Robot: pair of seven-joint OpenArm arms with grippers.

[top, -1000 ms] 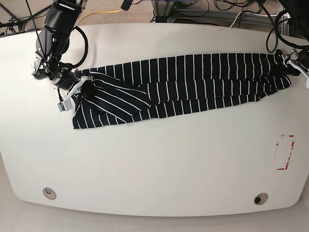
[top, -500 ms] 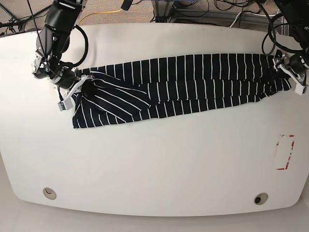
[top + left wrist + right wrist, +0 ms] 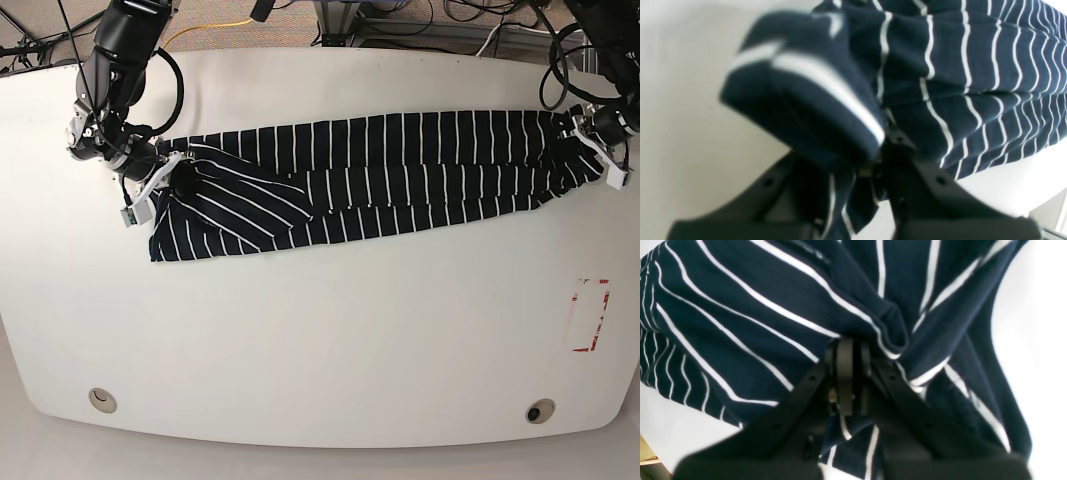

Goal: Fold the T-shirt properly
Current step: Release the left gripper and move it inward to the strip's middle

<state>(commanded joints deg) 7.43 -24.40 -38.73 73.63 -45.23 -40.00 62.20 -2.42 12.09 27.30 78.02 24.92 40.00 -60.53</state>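
The T-shirt (image 3: 380, 175) is a dark navy garment with thin white stripes, stretched in a long band across the far half of the white table. My right gripper (image 3: 172, 178) is shut on its left end; in the right wrist view the black fingers (image 3: 845, 373) pinch bunched fabric (image 3: 780, 306). My left gripper (image 3: 582, 140) is shut on its right end. There a thick fold of the T-shirt (image 3: 813, 100) hangs over the closed fingers (image 3: 907, 160), and the rest of the cloth (image 3: 990, 83) runs away from them.
A red-outlined rectangle (image 3: 590, 315) is marked on the table (image 3: 320, 330) near its right edge. Two round holes (image 3: 101, 399) (image 3: 540, 411) sit by the front edge. Cables lie on the floor behind the table.
My left gripper has moved slightly left with the shirt's right end, easing the stretch. My right gripper has shifted slightly toward the back, and the left end now lies a little higher.
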